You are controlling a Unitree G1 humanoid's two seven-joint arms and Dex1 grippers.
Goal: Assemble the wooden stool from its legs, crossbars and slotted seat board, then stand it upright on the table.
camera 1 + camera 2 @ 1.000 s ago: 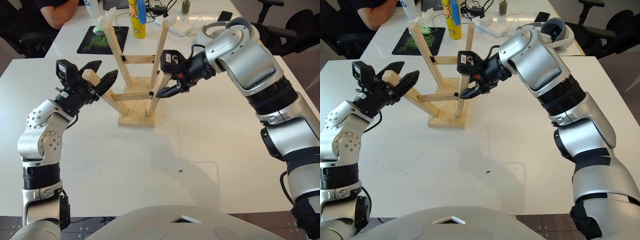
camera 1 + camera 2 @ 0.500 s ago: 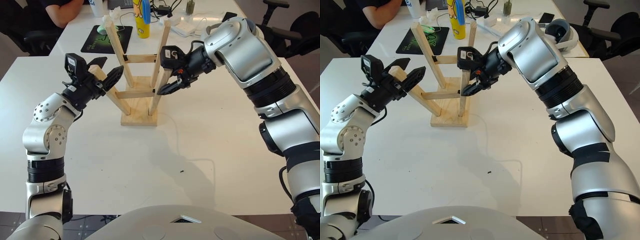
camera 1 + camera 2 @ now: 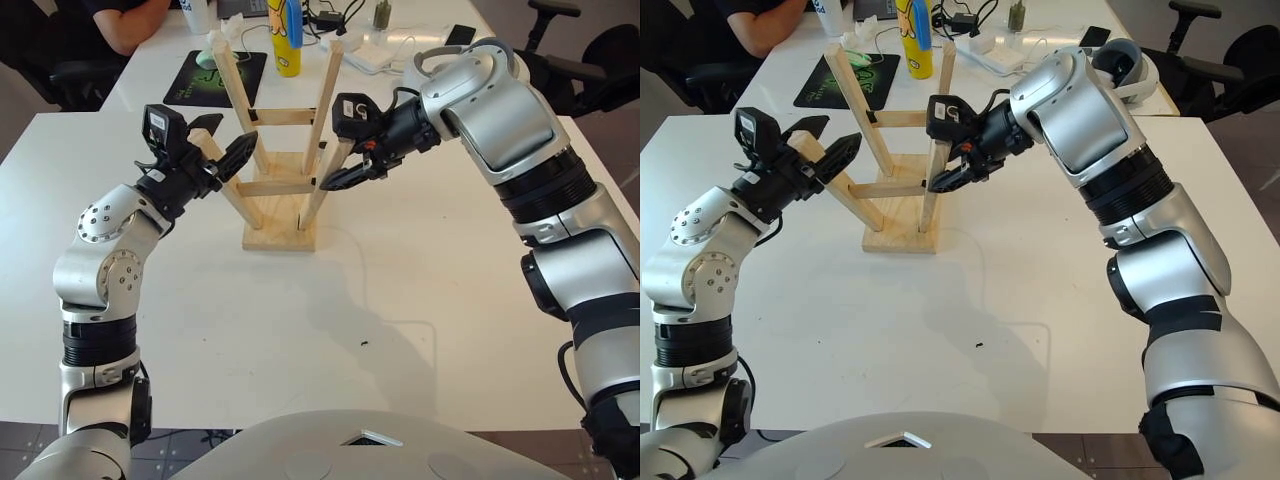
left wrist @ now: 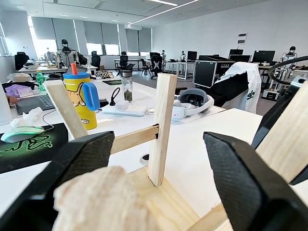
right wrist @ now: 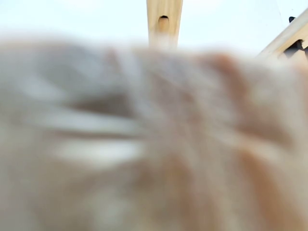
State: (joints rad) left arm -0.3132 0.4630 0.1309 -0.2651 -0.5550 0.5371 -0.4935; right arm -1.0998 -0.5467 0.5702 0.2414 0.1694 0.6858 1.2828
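The wooden stool stands upside down, its seat board (image 3: 277, 237) flat on the white table and its legs pointing up. Two crossbars (image 3: 281, 117) join the legs. My left gripper (image 3: 222, 146) is open, its black fingers (image 4: 72, 178) wide apart on either side of the top end of the near-left leg (image 3: 228, 190). That leg's rough end (image 4: 96, 202) sits low between the fingers. My right gripper (image 3: 338, 174) is shut on the upper part of the near-right leg (image 3: 316, 200), and blurred wood (image 5: 154, 134) lies right against its wrist camera.
A yellow bottle (image 3: 285, 40) and a black mouse pad (image 3: 205, 80) lie on the far desk behind the stool, with a white headset (image 3: 440, 55) to the right. The table's near half holds a small dark speck (image 3: 367, 343).
My left gripper has moved right, toward the stool, with the leg end still between its open fingers, and that leg now stands steeper. My right gripper keeps its hold.
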